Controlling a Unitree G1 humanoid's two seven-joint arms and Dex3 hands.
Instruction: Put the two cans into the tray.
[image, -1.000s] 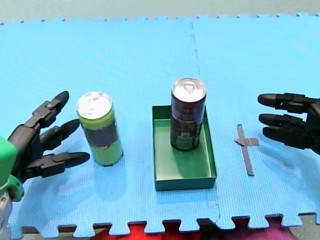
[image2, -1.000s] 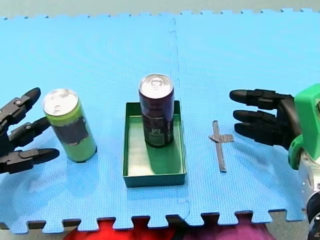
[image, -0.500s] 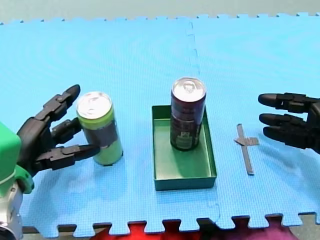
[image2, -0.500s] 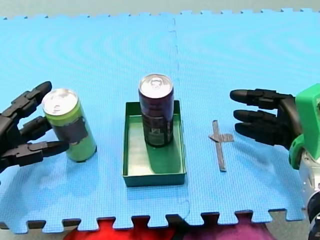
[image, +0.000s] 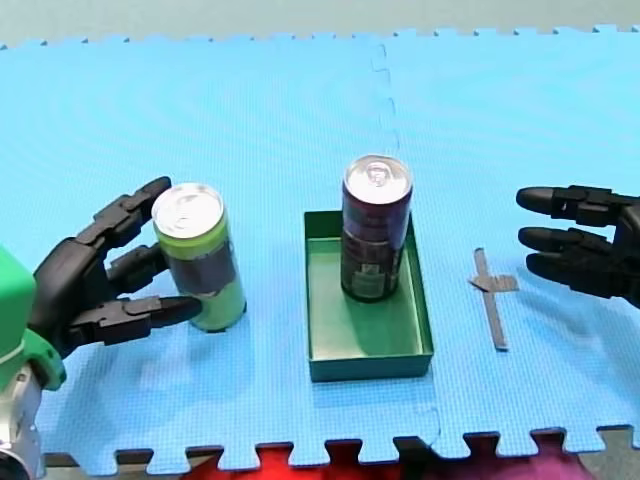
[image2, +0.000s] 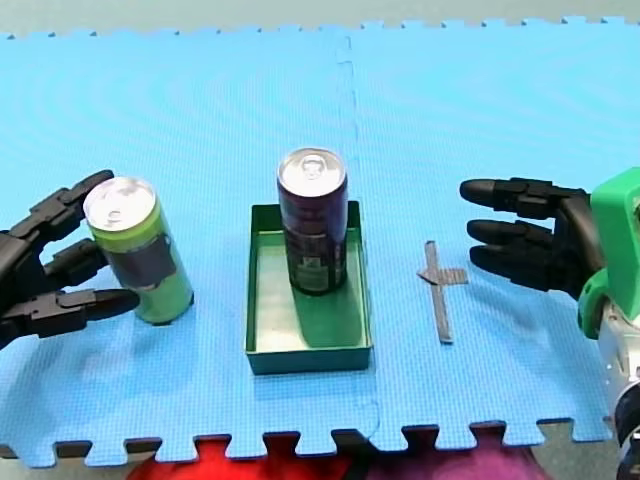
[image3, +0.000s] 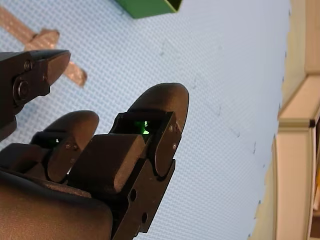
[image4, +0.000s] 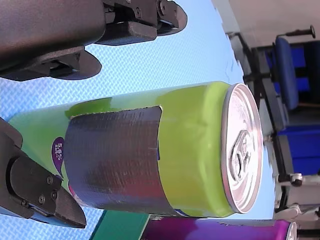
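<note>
Left hand (image: 95, 290) bracketing upright green can (image: 200, 258) left of tray (image: 370, 362), fingers reaching along both sides, not clamping it. Dark can (image: 375, 230) standing in tray's far end. Right hand (image: 590, 255) hovering well right of tray, fingers uncurled, holding nothing.

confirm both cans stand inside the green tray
No: only the dark purple can stands in the green tray; the lime-green can stands on the mat, by the left robot hand (first head view). The right robot hand is right of the tray.
</note>
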